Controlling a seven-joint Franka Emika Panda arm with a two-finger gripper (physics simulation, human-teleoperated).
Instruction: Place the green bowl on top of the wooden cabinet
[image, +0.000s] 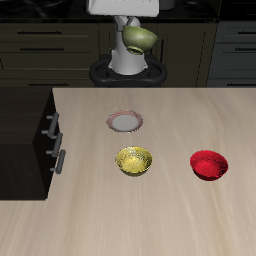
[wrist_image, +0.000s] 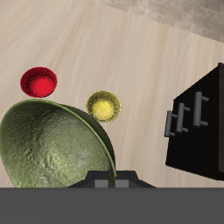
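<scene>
High above the table, fingers clamp the tilted green bowl.

This looks like a kitchen, rendered in a simulator. A light wooden worktop carries bowls and a small plate. Behind it stand dark kitchen cupboards with long bar handles, under a black counter edge.

Three bowls: green bowl, yellow bowl, red bowl; one plate, one wooden cabinet
</scene>
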